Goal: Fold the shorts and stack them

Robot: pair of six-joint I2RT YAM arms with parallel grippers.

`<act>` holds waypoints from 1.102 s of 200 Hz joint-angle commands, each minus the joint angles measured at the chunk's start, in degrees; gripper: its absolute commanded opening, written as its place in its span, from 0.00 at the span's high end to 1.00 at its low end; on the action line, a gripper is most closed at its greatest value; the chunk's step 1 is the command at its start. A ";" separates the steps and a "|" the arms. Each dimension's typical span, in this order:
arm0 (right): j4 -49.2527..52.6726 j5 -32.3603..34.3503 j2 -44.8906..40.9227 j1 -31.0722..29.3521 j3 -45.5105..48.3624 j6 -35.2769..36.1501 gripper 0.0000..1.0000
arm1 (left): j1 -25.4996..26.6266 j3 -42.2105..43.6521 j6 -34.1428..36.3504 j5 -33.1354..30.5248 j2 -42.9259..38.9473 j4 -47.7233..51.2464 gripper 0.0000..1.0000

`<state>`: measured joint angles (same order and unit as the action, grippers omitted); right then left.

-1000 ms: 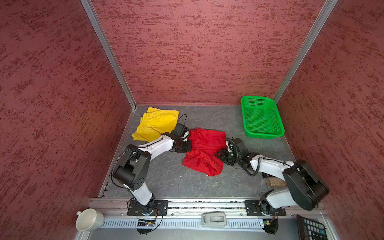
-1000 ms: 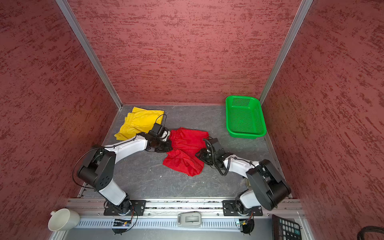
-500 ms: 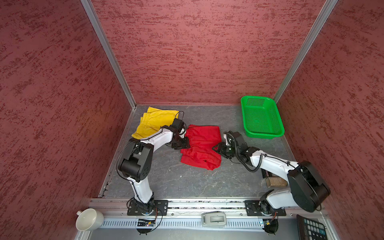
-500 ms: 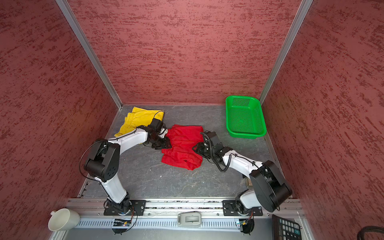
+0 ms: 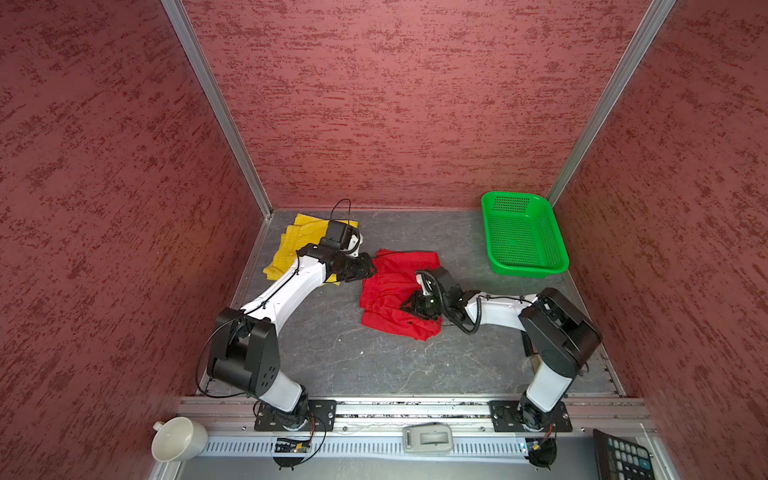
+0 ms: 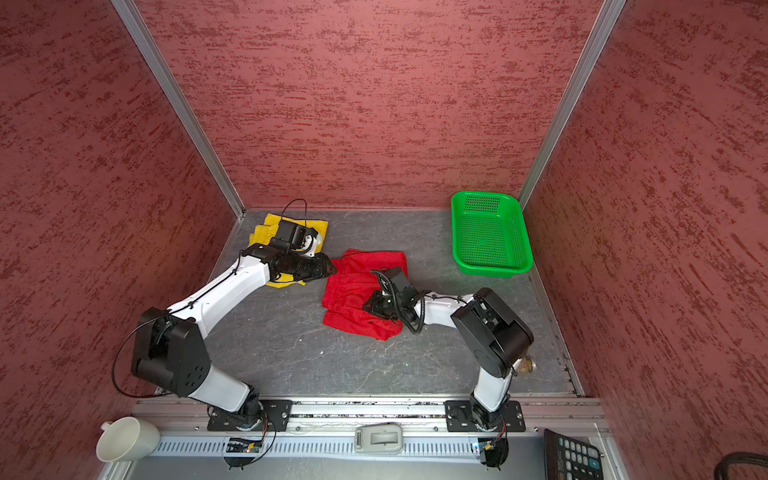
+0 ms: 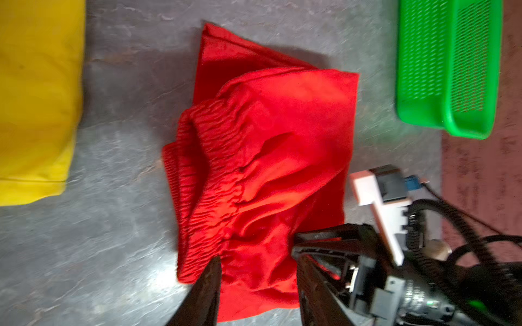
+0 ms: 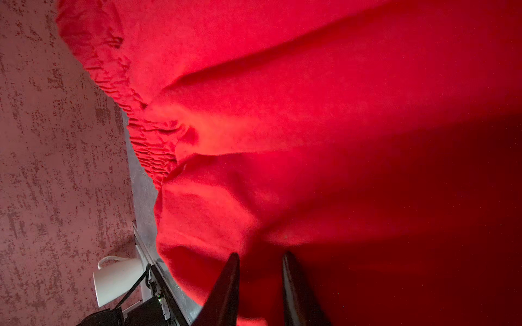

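red shorts, frame centre: we judge them light, limp, slippery; take hold at the gathered waistband. left gripper apart; right gripper over cloth, hold we cannot tell.

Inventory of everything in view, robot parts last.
red thin fabric shorts: 1, red, crumpled, centre
yellow thin fabric shorts: 1, yellow, far left
green perforated plastic basket: 1, green, far right corner
white ceramic mug: 1, white, front left
grey handheld device: 1, grey, front rail middle
black calculator: 1, black, front right corner
small brown object: 1, brown, right side near front
arms: 2, white-and-black, front rail
left pincer: 1, black, open at red shorts' edge
right pincer: 1, black, on red shorts, grip unclear
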<state>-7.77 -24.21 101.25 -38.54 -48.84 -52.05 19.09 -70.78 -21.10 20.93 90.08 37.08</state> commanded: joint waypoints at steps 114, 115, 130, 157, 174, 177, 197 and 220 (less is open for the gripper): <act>-12.70 -2.26 4.46 -2.50 20.58 -6.09 0.79 | -0.94 -15.94 -3.88 -2.03 33.75 -12.12 0.64; -12.57 -2.25 4.38 -2.50 20.56 -6.07 0.78 | -0.96 -16.00 -3.87 -1.95 33.71 -12.12 0.63; -8.96 -1.77 2.37 -2.50 18.41 -4.27 0.75 | -0.81 -16.46 -4.03 -0.61 32.17 -11.27 0.58; 2.46 1.26 -5.41 -2.50 9.90 0.18 0.64 | -0.63 -14.28 -3.68 -0.12 23.42 -8.46 0.43; 9.04 3.20 -9.30 -2.34 3.31 2.87 0.61 | -1.44 -10.79 -4.02 0.84 16.52 -6.86 0.32; 9.91 3.39 -9.72 -2.26 2.41 3.18 0.61 | -1.65 -10.02 -4.14 1.06 15.31 -6.57 0.30; 13.16 3.37 -10.37 -1.40 -2.88 4.97 0.60 | -4.12 -3.43 -5.96 3.58 7.60 -6.01 0.25; 14.75 2.66 -7.38 0.49 -7.46 6.62 0.61 | -8.17 5.87 -8.67 6.68 -1.05 -7.75 0.23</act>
<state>-0.21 -22.87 92.01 -39.77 -52.49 -48.56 14.39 -72.49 -26.98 24.43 94.50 29.02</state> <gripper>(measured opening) 0.395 0.767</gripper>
